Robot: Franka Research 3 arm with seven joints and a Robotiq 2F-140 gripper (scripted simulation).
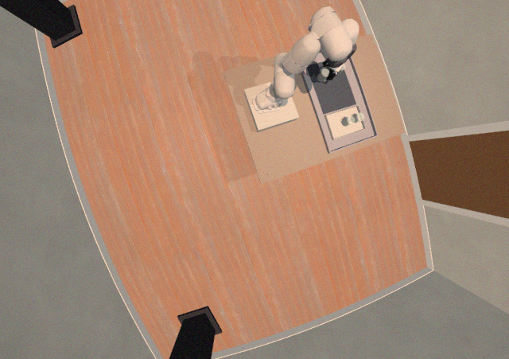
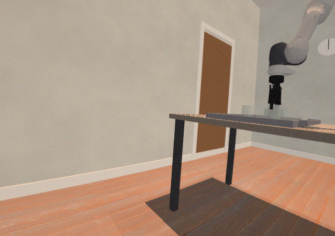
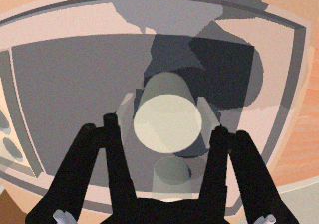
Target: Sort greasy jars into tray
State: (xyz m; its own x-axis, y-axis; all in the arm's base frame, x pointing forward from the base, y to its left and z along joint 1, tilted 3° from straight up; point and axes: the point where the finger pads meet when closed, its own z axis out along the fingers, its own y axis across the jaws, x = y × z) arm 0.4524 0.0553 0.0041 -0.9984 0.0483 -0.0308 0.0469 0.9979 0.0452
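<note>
Bracketing a jar (image 1: 324, 72) (image 2: 275, 111) (image 3: 167, 124) over the far end of the dark mat (image 1: 337, 95) (image 3: 75, 90), the gripper (image 1: 325, 74) (image 2: 271, 108) (image 3: 164, 105) reaches down in the top view. At the near end, the pale tray (image 1: 335, 132) (image 3: 30, 156) seems to hold two jars, though glass and shadow blend.

From the exterior, fingertips overlap the clear glass above the rimmed table top (image 2: 294, 123); contact below cannot be told.

In the wrist view the fingers are part-closed, one each side, clasping nothing firmly; another jar (image 3: 171, 171) stands close on the near side. If this glass is greasy, a light pinch could let it slide out on lifting, while a hard or off-centre squeeze might tip it into its neighbour. A low carry to the left could clip the tray's rim.
</note>
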